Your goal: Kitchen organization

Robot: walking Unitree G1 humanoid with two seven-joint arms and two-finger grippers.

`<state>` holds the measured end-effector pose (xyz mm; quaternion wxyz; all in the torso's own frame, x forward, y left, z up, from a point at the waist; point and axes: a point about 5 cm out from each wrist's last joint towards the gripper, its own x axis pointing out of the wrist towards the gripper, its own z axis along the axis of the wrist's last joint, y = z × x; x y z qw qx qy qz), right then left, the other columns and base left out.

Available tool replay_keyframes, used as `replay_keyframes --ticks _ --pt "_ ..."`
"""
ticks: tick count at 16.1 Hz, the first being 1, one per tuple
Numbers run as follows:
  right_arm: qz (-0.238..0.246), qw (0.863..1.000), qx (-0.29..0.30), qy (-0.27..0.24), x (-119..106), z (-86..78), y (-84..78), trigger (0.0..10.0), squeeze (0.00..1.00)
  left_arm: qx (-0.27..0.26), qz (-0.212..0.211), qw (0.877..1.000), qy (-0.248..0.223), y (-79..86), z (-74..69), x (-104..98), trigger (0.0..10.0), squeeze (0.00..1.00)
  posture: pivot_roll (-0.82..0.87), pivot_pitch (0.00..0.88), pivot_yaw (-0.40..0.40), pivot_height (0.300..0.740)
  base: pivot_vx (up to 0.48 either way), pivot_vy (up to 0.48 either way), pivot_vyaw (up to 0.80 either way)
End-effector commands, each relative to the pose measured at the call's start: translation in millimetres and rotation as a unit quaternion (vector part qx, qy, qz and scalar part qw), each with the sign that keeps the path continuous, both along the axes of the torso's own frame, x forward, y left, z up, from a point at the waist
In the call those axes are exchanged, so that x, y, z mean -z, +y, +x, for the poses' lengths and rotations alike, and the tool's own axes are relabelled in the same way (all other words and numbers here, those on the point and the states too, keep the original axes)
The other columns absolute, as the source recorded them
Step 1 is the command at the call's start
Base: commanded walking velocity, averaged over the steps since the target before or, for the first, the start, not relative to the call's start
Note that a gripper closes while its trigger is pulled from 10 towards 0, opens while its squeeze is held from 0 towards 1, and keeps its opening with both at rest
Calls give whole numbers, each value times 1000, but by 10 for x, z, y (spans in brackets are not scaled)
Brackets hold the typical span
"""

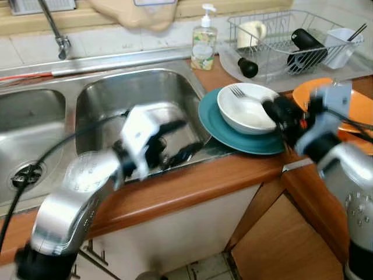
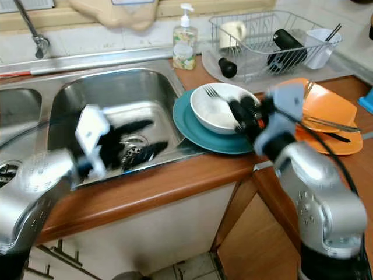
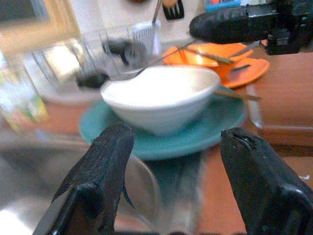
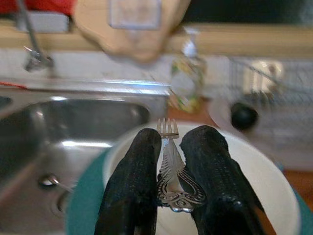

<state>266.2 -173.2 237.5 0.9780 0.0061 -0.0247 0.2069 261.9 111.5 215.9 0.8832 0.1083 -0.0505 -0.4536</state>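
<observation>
A white bowl [image 1: 247,111] sits on a teal plate [image 1: 227,135] on the wooden counter, just right of the sink. My right gripper [image 4: 171,134] hovers over the bowl's rim, shut on the handle of a silver fork [image 4: 168,166] whose tines point toward the sink. The fork's tines [image 1: 237,91] rest at the bowl's far edge. My left gripper [image 1: 183,140] is open and empty over the right sink basin [image 1: 140,96], pointing at the bowl [image 3: 161,98] and the plate [image 3: 215,125].
Orange plates [image 1: 356,108] with cutlery lie right of the bowl. A wire dish rack [image 1: 280,44] with a mug and black items stands at the back, a soap bottle [image 1: 204,41] beside it. The faucet [image 1: 55,29] rises behind the left basin.
</observation>
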Motion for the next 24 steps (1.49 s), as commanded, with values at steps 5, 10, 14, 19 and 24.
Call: replay_keyframes --ticks 5,10,14,19,24 --pt "-16 993 -114 -14 -178 -29 386 0 0 -21 54 992 -111 -177 277 -179 10000 0 -13 0 9 740 0 0 0" --pt "-6 986 -163 -16 -237 -40 589 0 0 -31 123 978 -166 -245 463 -164 0 0 -20 0 10 740 0 0 0" --pt "-6 984 -176 -13 -230 -60 633 0 0 -59 149 964 -214 -231 570 -168 0 0 -19 0 12 740 0 0 0" --pt "-5 982 -187 -11 -229 -81 669 0 0 -79 174 950 -246 -215 644 -126 0 0 -20 0 11 740 0 0 0" --pt "-3 984 -177 -10 -226 -65 683 4157 0 -55 198 942 -264 -244 646 -88 0 0 -15 0 12 740 0 0 0"
